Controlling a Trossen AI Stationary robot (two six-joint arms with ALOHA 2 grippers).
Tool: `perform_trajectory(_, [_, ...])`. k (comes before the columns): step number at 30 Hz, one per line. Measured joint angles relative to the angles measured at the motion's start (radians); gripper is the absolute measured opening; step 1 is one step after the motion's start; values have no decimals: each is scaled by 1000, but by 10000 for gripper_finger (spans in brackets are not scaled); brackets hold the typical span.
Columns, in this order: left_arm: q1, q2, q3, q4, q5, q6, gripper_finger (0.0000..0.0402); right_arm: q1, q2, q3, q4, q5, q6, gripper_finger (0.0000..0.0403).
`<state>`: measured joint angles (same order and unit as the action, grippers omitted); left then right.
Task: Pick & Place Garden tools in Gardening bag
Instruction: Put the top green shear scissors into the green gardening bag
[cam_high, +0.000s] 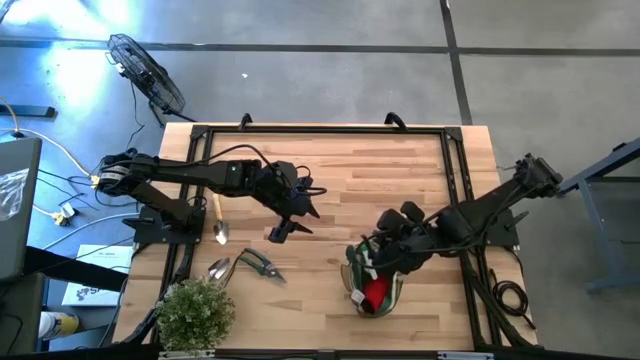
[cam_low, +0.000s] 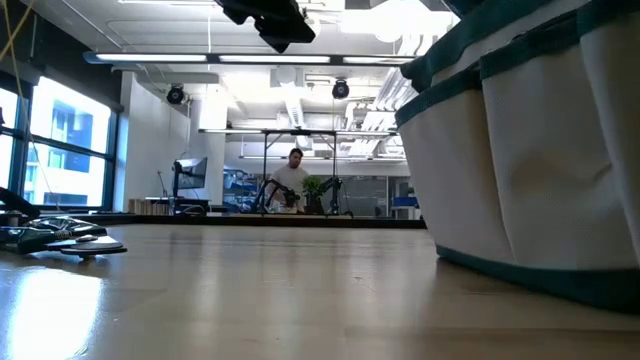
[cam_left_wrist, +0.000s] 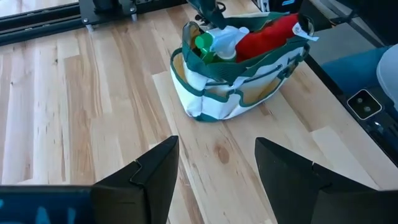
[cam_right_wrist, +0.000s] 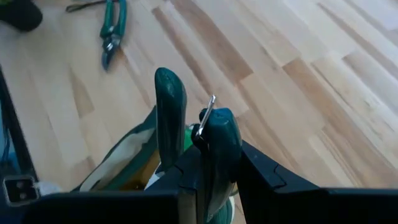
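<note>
The surface (cam_high: 400, 170) carries everything, and the bag (cam_high: 372, 283) sits toward its near right part, mouth up, already holding a red piece (cam_high: 376, 292) and a green spray bottle (cam_left_wrist: 208, 42). The right gripper (cam_high: 385, 262) is at the bag's rim, its fingers (cam_right_wrist: 171, 118) pinched nearly together on what looks like a green-handled hand tool with a thin metal clip showing between its handles; I judge it is carrying the tool to the bag rather than steadying the bag. The left gripper (cam_high: 287, 222) hangs over the bare middle of the surface with its fingers (cam_left_wrist: 155, 171) spread apart and nothing between them, so it is the free one. The other tools still out all lie on the left, nearer the left arm: the pruners (cam_high: 262, 266), green-handled, lie near the front edge, nearest to the left gripper, a little to its left and toward the front edge, their long axis running slantwise toward the bag; a silver scoop (cam_high: 217, 268) lies just beside them next to the plant (cam_high: 195, 312); a trowel (cam_high: 218, 220) lies farther left, its long axis running front to back beside the left arm's base. The coming pick likely turns on swinging the left gripper back toward the pruners and turning the fingers across their handles.
</note>
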<state>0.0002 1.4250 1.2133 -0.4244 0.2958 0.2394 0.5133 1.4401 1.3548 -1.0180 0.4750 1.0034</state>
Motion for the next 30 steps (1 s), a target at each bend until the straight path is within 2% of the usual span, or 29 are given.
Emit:
perform_trajectory(6, [0,0,0,-13,0,0,205,0,9,0,50,-51,-129,54])
perform_trajectory(14, [0,0,0,-82,60,78,205,0,9,0,133,-170,-446,53])
perform_trajectory(21, [0,0,0,-102,114,96,205,4,9,-16,182,-194,-709,53])
perform_trajectory(30, [0,0,0,-102,114,96,205,4,9,-86,386,-316,-856,53])
